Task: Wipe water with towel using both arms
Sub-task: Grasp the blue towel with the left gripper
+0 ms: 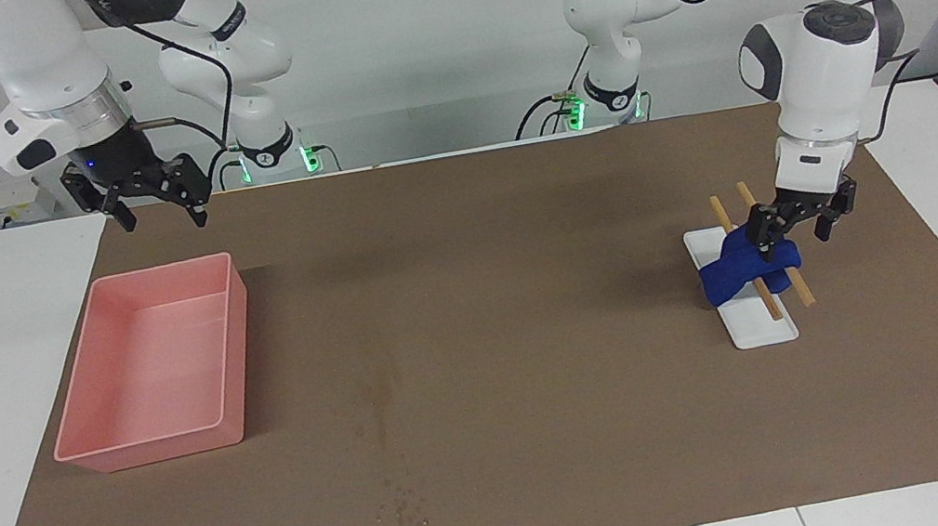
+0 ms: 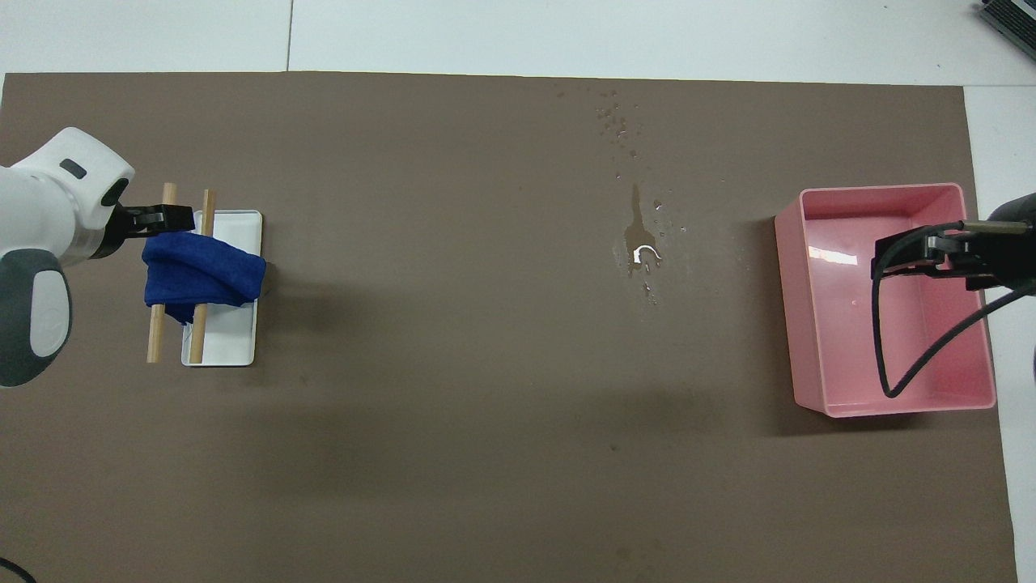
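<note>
The royal-blue towel (image 1: 743,267) lies bunched over two wooden sticks (image 1: 797,286) on a small white tray (image 1: 762,329) toward the left arm's end of the table. It also shows in the overhead view (image 2: 202,275). My left gripper (image 1: 797,241) is above the towel's end, open, not touching the cloth; it shows in the overhead view (image 2: 162,223) too. The water (image 1: 379,409) is a faint dark streak mid-mat, seen from above (image 2: 635,235) with droplets. My right gripper (image 1: 154,205) is open and empty, raised over the pink bin (image 2: 890,324).
The pink bin (image 1: 156,369) stands empty toward the right arm's end of the table. Scattered droplets (image 1: 406,518) lie farther from the robots than the streak, near the mat's edge. The brown mat (image 1: 553,438) covers most of the white table.
</note>
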